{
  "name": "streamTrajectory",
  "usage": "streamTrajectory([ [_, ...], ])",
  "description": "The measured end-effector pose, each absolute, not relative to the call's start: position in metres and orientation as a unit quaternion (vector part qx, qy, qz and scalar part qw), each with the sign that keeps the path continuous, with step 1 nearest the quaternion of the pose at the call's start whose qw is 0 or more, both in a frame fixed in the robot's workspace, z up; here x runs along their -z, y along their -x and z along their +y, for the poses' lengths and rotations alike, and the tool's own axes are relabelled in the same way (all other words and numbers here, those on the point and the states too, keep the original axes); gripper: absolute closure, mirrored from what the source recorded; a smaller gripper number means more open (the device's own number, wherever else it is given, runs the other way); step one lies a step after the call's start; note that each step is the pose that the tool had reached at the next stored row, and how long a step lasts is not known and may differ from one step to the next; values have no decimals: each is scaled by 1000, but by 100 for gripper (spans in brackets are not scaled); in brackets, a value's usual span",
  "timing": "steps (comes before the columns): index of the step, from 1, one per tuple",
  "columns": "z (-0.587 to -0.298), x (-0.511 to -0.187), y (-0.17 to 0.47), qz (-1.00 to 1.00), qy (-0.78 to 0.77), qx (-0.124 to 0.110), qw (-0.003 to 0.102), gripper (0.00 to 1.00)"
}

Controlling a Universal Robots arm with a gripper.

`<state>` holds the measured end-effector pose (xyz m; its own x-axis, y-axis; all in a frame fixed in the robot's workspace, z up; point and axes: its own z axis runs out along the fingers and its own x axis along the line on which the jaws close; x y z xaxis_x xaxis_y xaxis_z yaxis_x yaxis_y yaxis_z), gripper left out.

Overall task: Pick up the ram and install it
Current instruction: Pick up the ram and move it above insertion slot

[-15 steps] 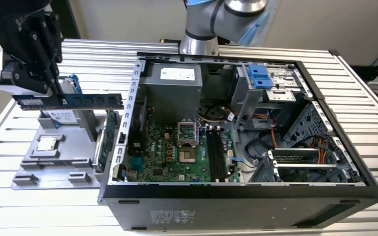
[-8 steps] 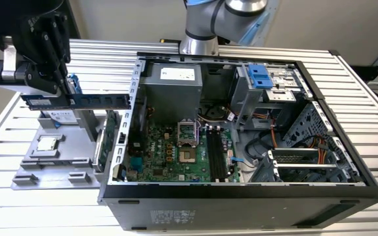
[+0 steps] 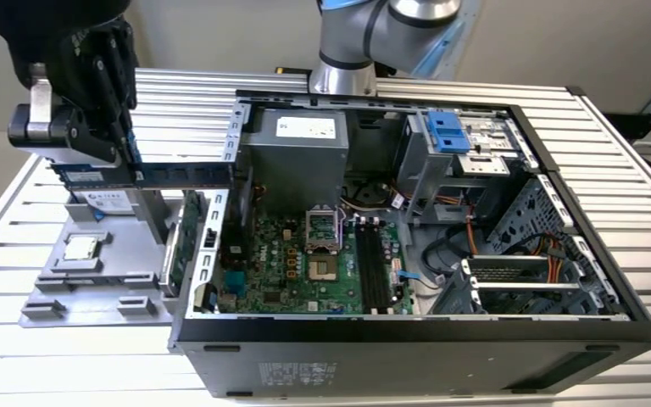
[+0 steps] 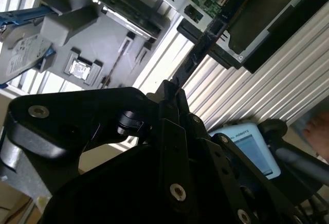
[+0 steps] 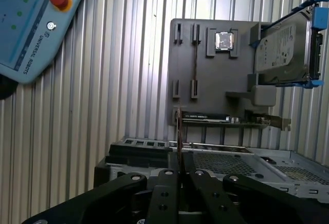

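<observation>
Claw: my claw [image 3: 128,157] is pressed together on the ram [image 3: 184,174] – in the first wrist view I see the stick edge-on between the fingers.
Ram: it hangs level above the grey tray [image 3: 111,275], outside the computer case [image 3: 416,332], on the exterior view's left. One end sits just beside the case's side wall.
Progress: picked up, I judge. It is not over the motherboard [image 3: 303,271].
Risk, collision: that end is close to the wall, so a sideways move without more height could clip the metal and twist the stick in my grip.
Risk, grip: I'm pinching a thin board near its middle, so any knock could tilt it. Then it would meet the black slots [image 3: 376,263] crooked and jam.
Risk, cables: loose wires lie near the slots and could snag.
Count: one ram in the claw, one claw, one processor chip [image 3: 82,248] and one hard drive [image 5: 285,49] on the tray, one case on the table [image 3: 77,365].
Slots: several – I can't count them cleanly.
</observation>
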<state>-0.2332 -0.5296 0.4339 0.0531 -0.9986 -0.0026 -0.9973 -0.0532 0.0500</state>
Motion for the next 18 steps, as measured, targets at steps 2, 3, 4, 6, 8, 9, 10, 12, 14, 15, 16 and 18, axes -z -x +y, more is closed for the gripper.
streamTrajectory([
  [2, -530, -434, 227, -688, -725, 18, 17, 100],
  [3, -530, -434, 225, -688, -725, 18, 17, 100],
  [4, -530, -434, 223, -689, -725, 18, 17, 100],
  [6, -530, -433, 219, -691, -723, 18, 17, 100],
  [8, -530, -433, 218, -694, -719, 18, 17, 100],
  [9, -530, -433, 217, -697, -717, 19, 17, 100],
  [10, -530, -433, 217, -700, -713, 19, 17, 100],
  [12, -530, -432, 217, -708, -706, 19, 16, 100],
  [14, -530, -432, 217, -714, -700, 19, 16, 100],
  [15, -530, -432, 216, -716, -698, 19, 16, 100],
  [16, -530, -432, 215, -717, -697, 19, 16, 100],
  [18, -530, -432, 211, -719, -695, 19, 16, 100],
])
